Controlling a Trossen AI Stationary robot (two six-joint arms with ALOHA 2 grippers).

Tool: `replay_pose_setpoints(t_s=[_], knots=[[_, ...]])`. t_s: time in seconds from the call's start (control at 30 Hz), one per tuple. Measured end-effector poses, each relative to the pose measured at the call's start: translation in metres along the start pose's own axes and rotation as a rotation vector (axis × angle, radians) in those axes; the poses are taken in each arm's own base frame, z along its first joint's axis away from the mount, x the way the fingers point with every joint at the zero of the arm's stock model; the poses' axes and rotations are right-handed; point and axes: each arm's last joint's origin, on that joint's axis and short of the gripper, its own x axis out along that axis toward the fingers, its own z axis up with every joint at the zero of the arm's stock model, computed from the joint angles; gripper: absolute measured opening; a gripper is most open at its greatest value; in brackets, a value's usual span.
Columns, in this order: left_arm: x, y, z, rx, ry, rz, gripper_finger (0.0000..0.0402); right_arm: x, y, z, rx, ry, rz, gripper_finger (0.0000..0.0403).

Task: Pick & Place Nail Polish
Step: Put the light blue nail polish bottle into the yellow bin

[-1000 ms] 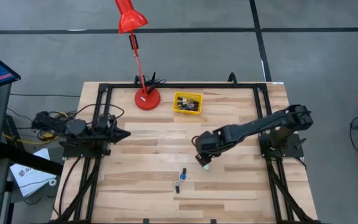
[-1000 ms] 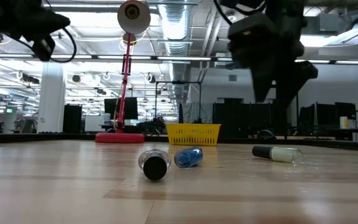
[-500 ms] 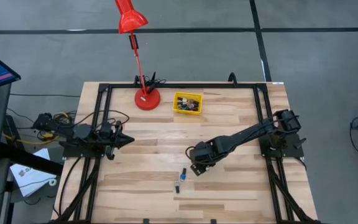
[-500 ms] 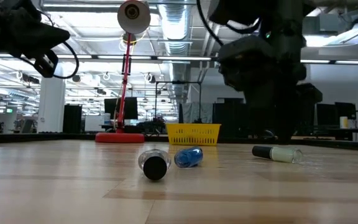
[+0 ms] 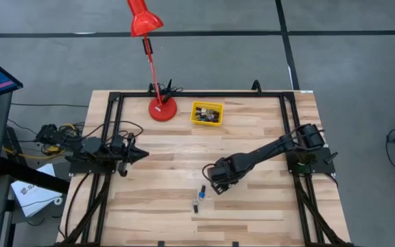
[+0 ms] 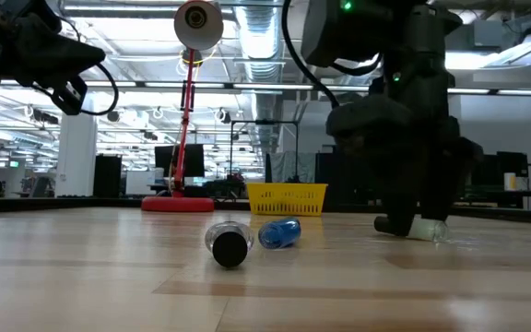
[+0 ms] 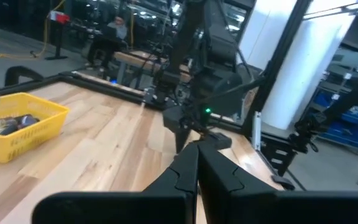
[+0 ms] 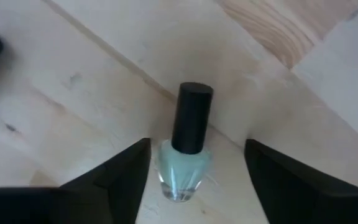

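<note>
1. The right hand [image 8: 194, 180] straddles a pale green nail polish bottle [image 8: 185, 155] lying on the desk [image 5: 252, 137], fingers wide, gripping nothing.
2. Off-centre closing could roll the bottle away.
3. The left hand [image 7: 194, 168] waits shut, empty.

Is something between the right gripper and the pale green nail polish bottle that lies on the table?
Nothing visible does. The right gripper is down at the table with its fingers open on either side of the pale green bottle, only bare wood around it.
</note>
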Motion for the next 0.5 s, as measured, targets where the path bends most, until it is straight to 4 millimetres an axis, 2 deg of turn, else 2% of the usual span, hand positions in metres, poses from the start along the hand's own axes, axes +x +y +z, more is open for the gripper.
replay_pose_setpoints(t_s=[0.23, 0.3, 0.5], knots=[[0.0, 0.0011, 0.0003, 0.011, -0.012, 0.038, 0.0001, -0.0021, 0.0009, 0.0011, -0.003, -0.009, -0.024, 0.0124], [0.0004, 0.0011, -0.0002, 0.009, -0.007, 0.039, 0.0001, -0.0025, 0.0027, 0.0018, -0.005, -0.015, -0.008, 0.0099], [0.0007, 0.001, -0.0004, 0.009, -0.004, 0.04, 0.0001, -0.0028, 0.0043, 0.0021, 0.009, -0.02, 0.006, 0.0095]])
